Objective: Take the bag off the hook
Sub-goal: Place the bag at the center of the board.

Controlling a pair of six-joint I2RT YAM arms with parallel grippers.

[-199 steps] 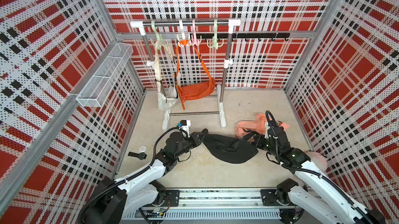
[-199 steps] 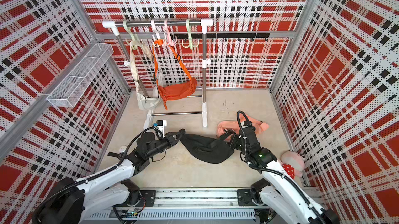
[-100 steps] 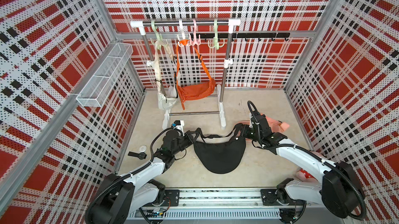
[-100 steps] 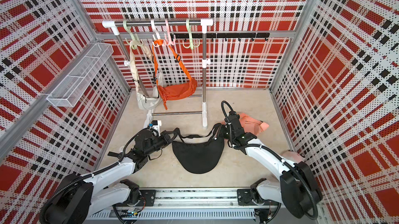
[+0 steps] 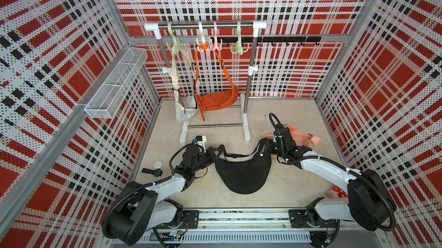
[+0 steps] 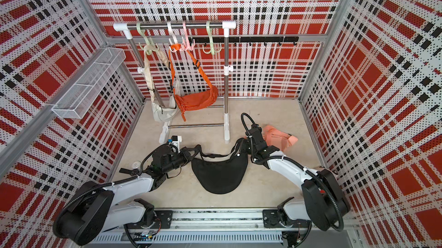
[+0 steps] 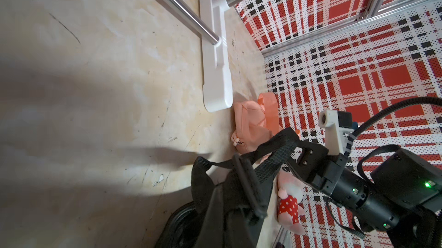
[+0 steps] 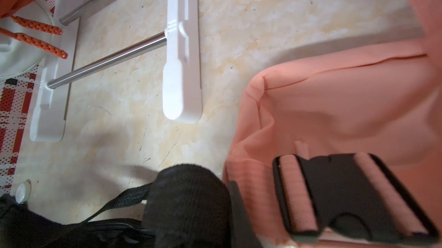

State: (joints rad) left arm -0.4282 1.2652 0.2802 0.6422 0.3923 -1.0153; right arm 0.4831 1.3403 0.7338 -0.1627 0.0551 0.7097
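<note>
A: Steel rack [image 5: 250, 79] at the back looks the same as before. The orange bag [image 5: 217, 99] and the cream bag [image 5: 183, 113] hang on its hooks [image 5: 172, 36].

B: And the black bag [image 5: 241, 175]?

A: It is off the hook, in front of the rack and well apart from it. One second ago it was crumpled between the arms. Now it is spread like a half-moon.

B: Who holds it?

A: The left pincer [image 5: 214, 153] is closed on one strap end, the right pincer [image 5: 269, 147] on the other. I think only laying it on the bench [image 5: 287, 115] and letting go remains.
</note>
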